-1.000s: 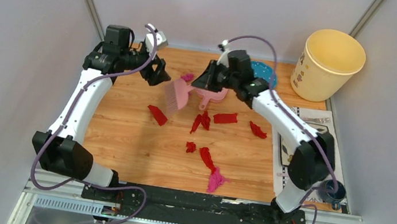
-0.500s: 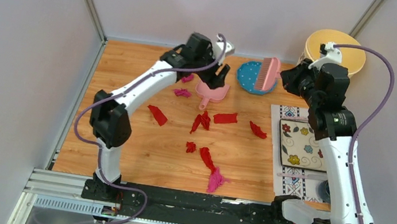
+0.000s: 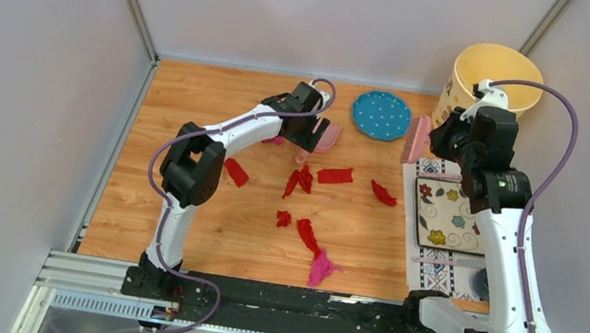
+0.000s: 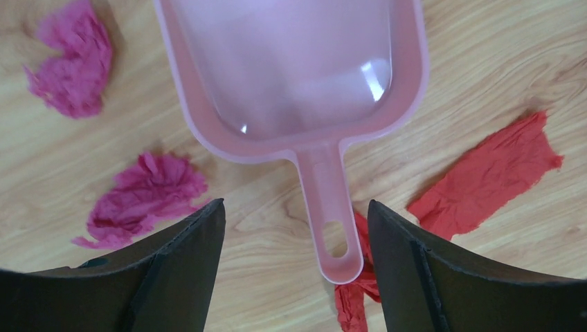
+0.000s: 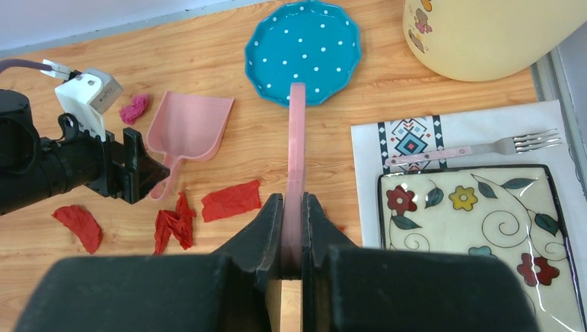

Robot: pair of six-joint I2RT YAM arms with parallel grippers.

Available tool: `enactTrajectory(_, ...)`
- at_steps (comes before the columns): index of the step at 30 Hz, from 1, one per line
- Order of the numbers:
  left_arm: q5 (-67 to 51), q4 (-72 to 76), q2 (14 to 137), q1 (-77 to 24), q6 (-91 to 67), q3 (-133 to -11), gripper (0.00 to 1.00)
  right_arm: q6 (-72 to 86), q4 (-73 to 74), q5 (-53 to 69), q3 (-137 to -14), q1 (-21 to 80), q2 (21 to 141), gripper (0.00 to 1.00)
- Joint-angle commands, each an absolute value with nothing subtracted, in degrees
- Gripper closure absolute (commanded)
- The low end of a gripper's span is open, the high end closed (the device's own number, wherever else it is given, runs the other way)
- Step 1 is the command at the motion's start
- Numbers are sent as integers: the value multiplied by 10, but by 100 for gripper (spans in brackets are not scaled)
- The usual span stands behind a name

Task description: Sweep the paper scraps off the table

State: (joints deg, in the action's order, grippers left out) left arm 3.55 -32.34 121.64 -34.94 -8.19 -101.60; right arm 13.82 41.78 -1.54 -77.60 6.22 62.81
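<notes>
Red paper scraps (image 3: 334, 175) lie scattered over the middle of the table (image 3: 211, 226), with a magenta wad (image 3: 320, 266) near the front. In the left wrist view, magenta scraps (image 4: 145, 197) and a red strip (image 4: 484, 180) lie beside the pale pink dustpan (image 4: 291, 69). My left gripper (image 4: 296, 207) stands open just above the table, its fingers either side of the dustpan handle (image 4: 332, 221) without touching it. My right gripper (image 5: 294, 200) is shut on the pink brush handle (image 5: 296, 138). It holds the brush (image 3: 416, 139) in the air beside the placemat.
A blue dotted plate (image 3: 381, 114) lies at the back. A yellow bucket (image 3: 491, 89) stands in the back right corner. On the right, a white placemat (image 5: 443, 128) carries a flowered plate (image 5: 477, 235) and a fork (image 5: 498, 145). Grey walls enclose the table.
The brush has gone from beside the dustpan to the right side, in my right gripper, and has risen a little. My left gripper has come down over the dustpan handle.
</notes>
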Motion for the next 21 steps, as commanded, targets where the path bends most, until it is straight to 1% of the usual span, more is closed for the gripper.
enactTrajectory(1, 37, -325, 1194, -356, -131, -983, 18, 116, 406, -22, -768, 61, 617, 100)
enactTrajectory(5, 26, -312, 1198, -360, -129, -947, 18, 116, 401, -19, -763, 61, 618, 100)
enactTrajectory(7, 25, -311, 1204, -360, -127, -947, 18, 116, 398, -15, -759, 61, 618, 100)
enactTrajectory(10, 46, -307, 1218, -361, -119, -961, 20, 117, 389, -9, -749, 61, 612, 100)
enactTrajectory(12, 59, -303, 1229, -361, -114, -979, 27, 118, 387, -9, -746, 61, 611, 100)
enactTrajectory(14, 58, -298, 1233, -361, -111, -989, 38, 117, 387, -9, -742, 60, 608, 100)
enactTrajectory(16, 54, -300, 1234, -361, -105, -996, 45, 117, 387, 9, -739, 60, 603, 100)
enactTrajectory(17, 48, -305, 1235, -361, -102, -997, 52, 114, 388, 8, -737, 60, 601, 100)
enactTrajectory(19, 47, -311, 1237, -361, -96, -995, 57, 110, 388, 2, -738, 60, 594, 100)
enactTrajectory(21, 45, -314, 1238, -361, -89, -991, 57, 104, 388, 1, -742, 59, 589, 100)
